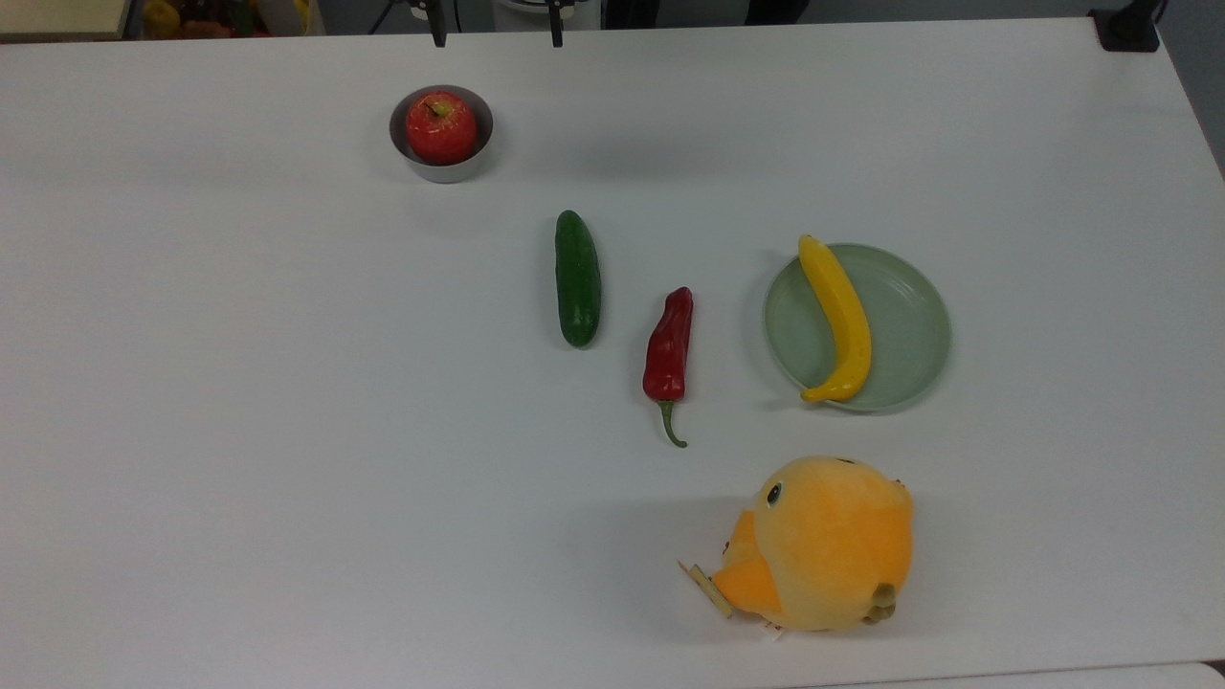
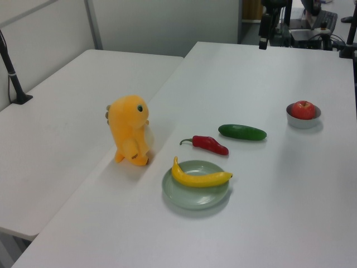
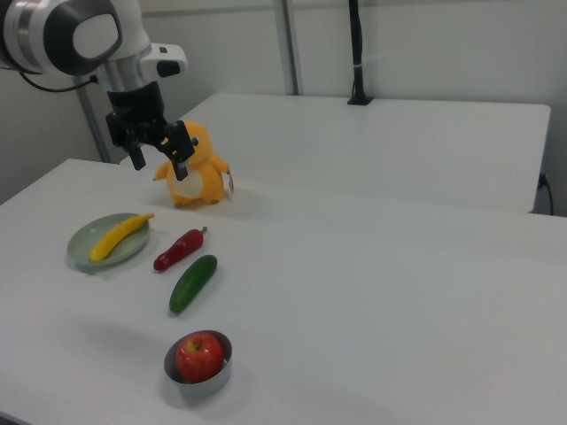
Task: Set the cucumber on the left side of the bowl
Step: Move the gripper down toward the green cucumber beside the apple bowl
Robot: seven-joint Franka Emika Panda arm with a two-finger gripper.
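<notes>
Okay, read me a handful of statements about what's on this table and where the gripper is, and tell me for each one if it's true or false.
1. The bowl holds a red apple. True.
2. The cucumber lies inside the bowl. False: it lies on the table, apart from the bowl, beside the red chili.
3. The banana lies on the pale green plate. True.
4. The gripper is shut on the cucumber. False: it hangs open and empty in the right view, above the table.
5. The orange plush toy sits on the plate. False: it stands on the table.
</notes>
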